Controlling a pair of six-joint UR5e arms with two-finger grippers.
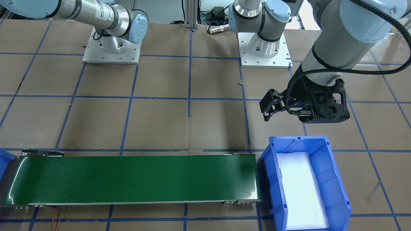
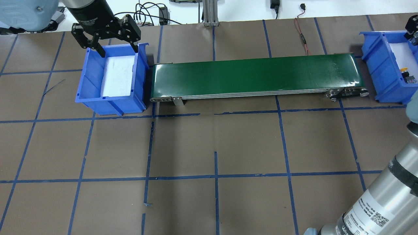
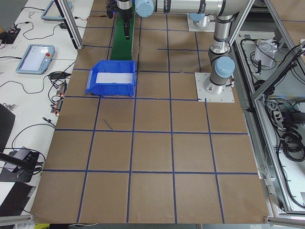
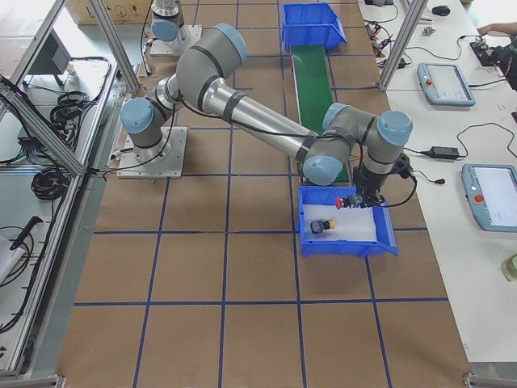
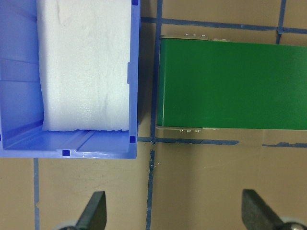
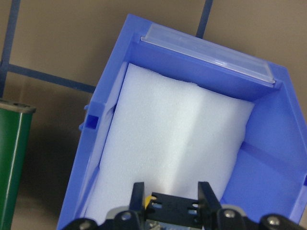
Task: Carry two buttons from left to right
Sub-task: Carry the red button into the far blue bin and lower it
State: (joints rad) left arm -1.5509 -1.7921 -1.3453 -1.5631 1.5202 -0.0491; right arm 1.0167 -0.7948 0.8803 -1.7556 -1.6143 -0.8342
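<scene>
The red button (image 4: 344,201) sits at the tips of my right gripper (image 4: 358,199), above the right blue bin (image 4: 388,242). The right wrist view shows the gripper (image 6: 171,196) shut on a black block. The yellow button (image 4: 325,225) lies on the bin's white foam below it. It also shows in the overhead view (image 2: 404,69). My left gripper (image 2: 117,51) is open and empty, above the far edge of the left blue bin (image 2: 85,94). That bin holds only white foam.
A green conveyor belt (image 2: 254,75) runs between the two bins with nothing on it. The left wrist view shows its end (image 5: 230,86) next to the left bin's wall (image 5: 134,72). Brown paper with blue tape lines covers the table.
</scene>
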